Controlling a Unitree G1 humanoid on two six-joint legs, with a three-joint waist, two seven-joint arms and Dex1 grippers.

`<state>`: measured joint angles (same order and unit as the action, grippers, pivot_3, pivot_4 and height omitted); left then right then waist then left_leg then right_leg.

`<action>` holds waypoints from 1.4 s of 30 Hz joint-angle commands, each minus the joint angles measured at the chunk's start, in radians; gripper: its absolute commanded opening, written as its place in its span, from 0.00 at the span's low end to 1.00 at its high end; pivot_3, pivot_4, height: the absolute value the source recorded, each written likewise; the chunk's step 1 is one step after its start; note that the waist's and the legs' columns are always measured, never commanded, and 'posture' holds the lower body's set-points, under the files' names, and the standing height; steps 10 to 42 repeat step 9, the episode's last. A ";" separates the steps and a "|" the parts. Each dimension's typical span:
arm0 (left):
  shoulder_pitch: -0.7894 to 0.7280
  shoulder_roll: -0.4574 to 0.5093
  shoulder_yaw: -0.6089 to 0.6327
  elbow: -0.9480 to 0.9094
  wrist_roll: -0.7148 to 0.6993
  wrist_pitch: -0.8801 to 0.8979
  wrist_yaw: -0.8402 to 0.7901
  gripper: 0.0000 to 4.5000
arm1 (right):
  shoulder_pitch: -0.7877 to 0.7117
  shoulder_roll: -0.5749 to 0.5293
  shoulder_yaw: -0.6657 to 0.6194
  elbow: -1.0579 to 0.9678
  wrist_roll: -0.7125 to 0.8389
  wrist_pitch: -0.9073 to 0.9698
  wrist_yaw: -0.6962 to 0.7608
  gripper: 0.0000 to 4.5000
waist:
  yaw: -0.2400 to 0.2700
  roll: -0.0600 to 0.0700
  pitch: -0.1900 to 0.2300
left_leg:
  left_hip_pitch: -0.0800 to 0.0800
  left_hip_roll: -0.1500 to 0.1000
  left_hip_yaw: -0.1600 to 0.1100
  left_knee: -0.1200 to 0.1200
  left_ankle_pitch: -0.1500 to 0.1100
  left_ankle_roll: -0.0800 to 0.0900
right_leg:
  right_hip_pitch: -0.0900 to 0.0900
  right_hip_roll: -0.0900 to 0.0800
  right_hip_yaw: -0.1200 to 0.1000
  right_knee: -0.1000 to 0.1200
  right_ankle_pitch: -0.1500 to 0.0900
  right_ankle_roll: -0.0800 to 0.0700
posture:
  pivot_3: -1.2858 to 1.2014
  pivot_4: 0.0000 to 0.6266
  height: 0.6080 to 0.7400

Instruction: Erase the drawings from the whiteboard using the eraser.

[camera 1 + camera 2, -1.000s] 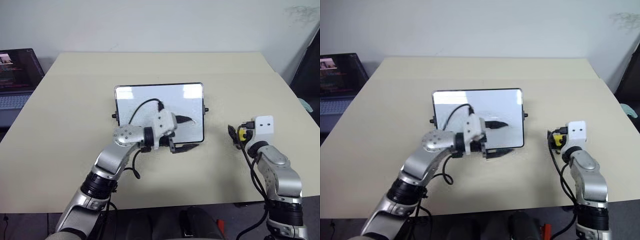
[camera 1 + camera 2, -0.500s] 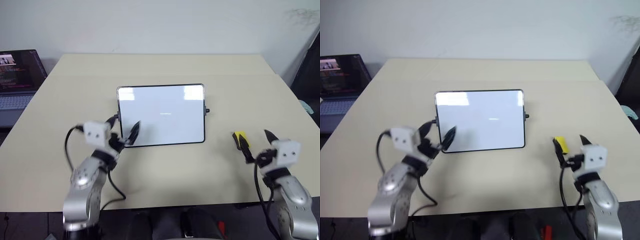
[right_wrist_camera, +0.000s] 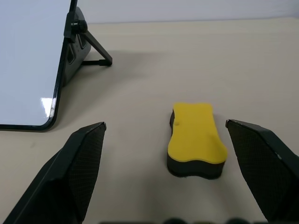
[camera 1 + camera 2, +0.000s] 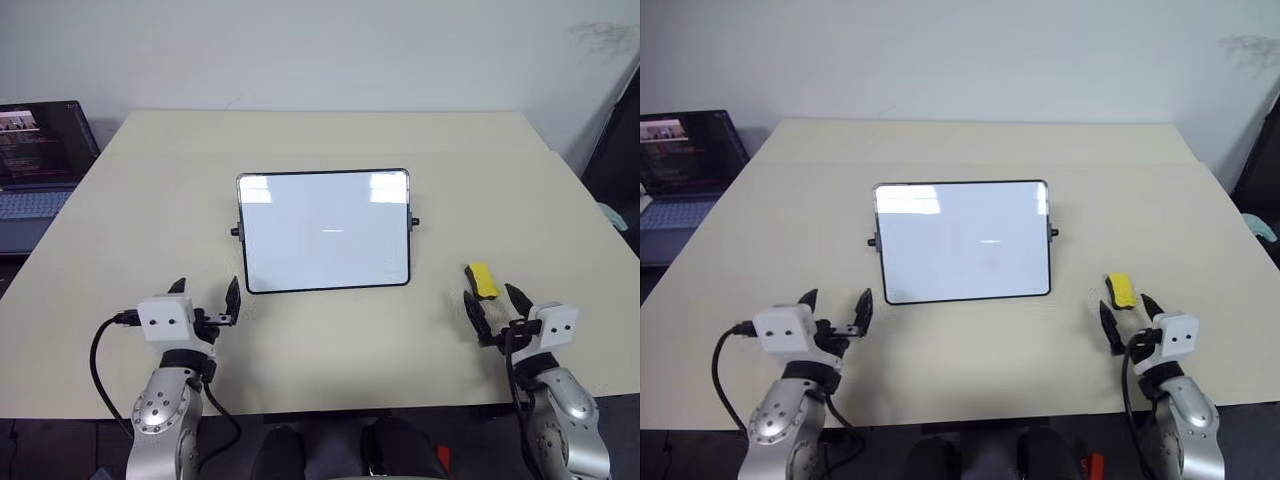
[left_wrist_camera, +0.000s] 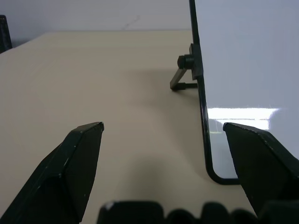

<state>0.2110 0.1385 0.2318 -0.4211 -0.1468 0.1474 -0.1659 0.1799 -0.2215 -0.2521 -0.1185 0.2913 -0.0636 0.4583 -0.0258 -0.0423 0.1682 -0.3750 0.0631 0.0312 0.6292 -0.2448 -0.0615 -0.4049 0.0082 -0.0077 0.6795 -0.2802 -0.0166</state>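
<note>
Risk looks slight: whiteboard (image 4: 325, 230) at frame centre shows no red marks, eraser (image 4: 483, 280) lies free at lower right, and both left gripper (image 4: 205, 303) and right gripper (image 4: 492, 310) gape wide and empty, so any careless reach could knock the propped board over.

The whiteboard (image 4: 325, 230) stands propped at the middle of the surface (image 4: 150, 200). The eraser (image 4: 482, 279) lies to its right, apart from it. The left gripper (image 4: 205, 305) is near and left of the board, the right gripper (image 4: 495, 308) just near of the eraser. A laptop (image 4: 40, 150) sits far left.
</note>
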 commanded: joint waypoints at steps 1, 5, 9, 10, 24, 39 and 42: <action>-0.008 0.014 -0.006 -0.037 0.009 -0.014 0.006 1.00 | 0.028 -0.012 -0.017 -0.062 0.011 -0.023 -0.010 0.99 | 0.000 0.000 0.000 | 0.000 0.000 0.000 0.000 0.000 0.000 | 0.000 0.000 0.000 0.000 0.000 0.000 | 0.52 0.24 1.00; 0.003 0.005 -0.021 -0.042 0.017 -0.007 0.020 1.00 | 0.076 -0.012 -0.021 -0.102 0.015 -0.014 -0.023 0.99 | 0.000 0.000 0.000 | 0.000 0.000 0.000 0.000 0.000 -0.001 | 0.000 0.000 0.000 0.000 0.000 0.000 | 0.52 0.24 1.00; -0.012 0.002 -0.035 -0.016 0.015 -0.014 0.024 1.00 | 0.084 -0.026 -0.024 -0.114 0.021 0.002 -0.033 0.99 | 0.000 0.000 0.000 | 0.000 0.000 0.000 0.000 0.000 -0.001 | 0.000 0.000 0.000 0.000 0.000 0.000 | 0.52 0.24 1.00; -0.012 0.002 -0.035 -0.016 0.015 -0.014 0.024 1.00 | 0.084 -0.026 -0.024 -0.114 0.021 0.002 -0.033 0.99 | 0.000 0.000 0.000 | 0.000 0.000 0.000 0.000 0.000 -0.001 | 0.000 0.000 0.000 0.000 0.000 0.000 | 0.52 0.24 1.00; -0.012 0.002 -0.035 -0.016 0.015 -0.014 0.024 1.00 | 0.084 -0.026 -0.024 -0.114 0.021 0.002 -0.033 0.99 | 0.000 0.000 0.000 | 0.000 0.000 0.000 0.000 0.000 -0.001 | 0.000 0.000 0.000 0.000 0.000 0.000 | 0.52 0.24 1.00; -0.012 0.002 -0.035 -0.016 0.015 -0.014 0.024 1.00 | 0.084 -0.026 -0.024 -0.114 0.021 0.002 -0.033 0.99 | 0.000 0.000 0.000 | 0.000 0.000 0.000 0.000 0.000 -0.001 | 0.000 0.000 0.000 0.000 0.000 0.000 | 0.52 0.24 1.00; -0.012 0.002 -0.035 -0.016 0.015 -0.014 0.024 1.00 | 0.084 -0.026 -0.024 -0.114 0.021 0.002 -0.033 0.99 | 0.000 0.000 0.000 | 0.000 0.000 0.000 0.000 0.000 -0.001 | 0.000 0.000 0.000 0.000 0.000 0.000 | 0.52 0.24 1.00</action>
